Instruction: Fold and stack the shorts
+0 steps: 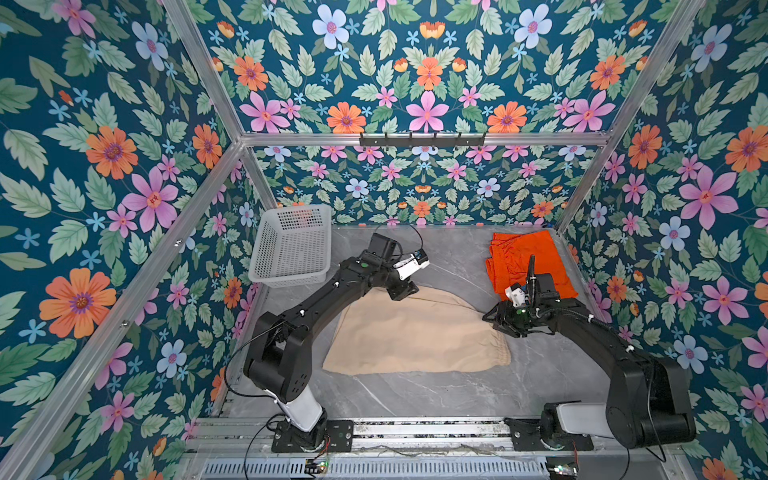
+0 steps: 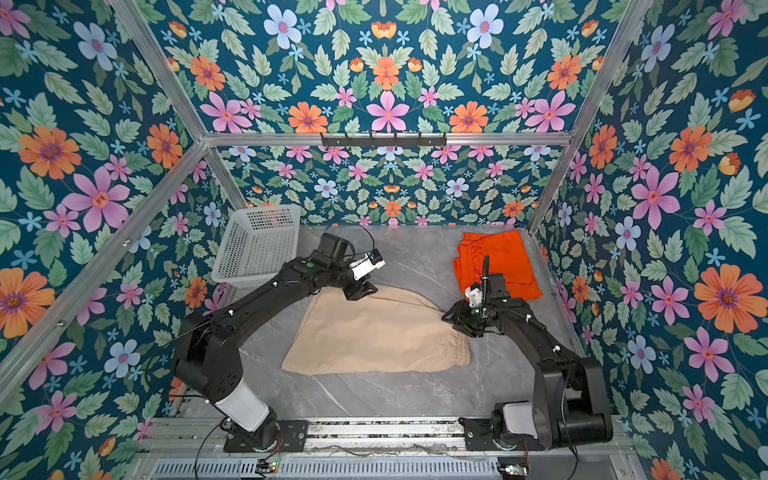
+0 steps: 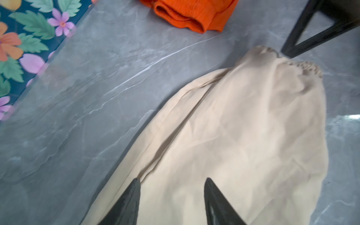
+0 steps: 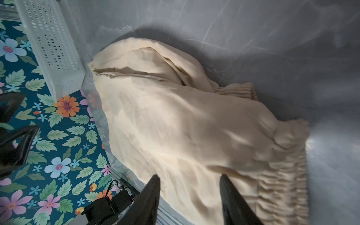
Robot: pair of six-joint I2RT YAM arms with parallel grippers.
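1. At 6 o'clock, nearest the camera head, a metal rail (image 1: 415, 432) carries both arm bases. There are small circuit boards in front of it (their print is too small to read).
2. Past the rail, the grey marble-look table (image 1: 415, 395) lies bare up to the cloth.
3. The beige shorts (image 1: 415, 332) sit at the table's centre, spread flat in a rough fan. Their gathered elastic waist (image 2: 459, 351) is at the garment's 4 o'clock end. The wide hem end points toward 9 o'clock.
4. The right gripper (image 1: 492, 320) is at the beige shorts' 3 o'clock edge, by the far end of the waist. In the right wrist view its jaws stand apart over the cloth (image 4: 189, 176) with nothing between them. I cannot tell whether the tips touch the fabric.
5. The left gripper (image 1: 401, 291) is at the shorts' 12 o'clock edge. In the left wrist view (image 3: 172, 181) its jaws are parted and empty, with one tip beside a seam.
6. The white camera housing (image 1: 411, 266) on the left wrist has a blue patch, which is too small to read.
7. The orange shorts (image 1: 528, 257) lie folded at 1 o'clock, well apart from the beige pair.
8. A white perforated basket (image 1: 291, 245) stands at 11 o'clock against the left wall.
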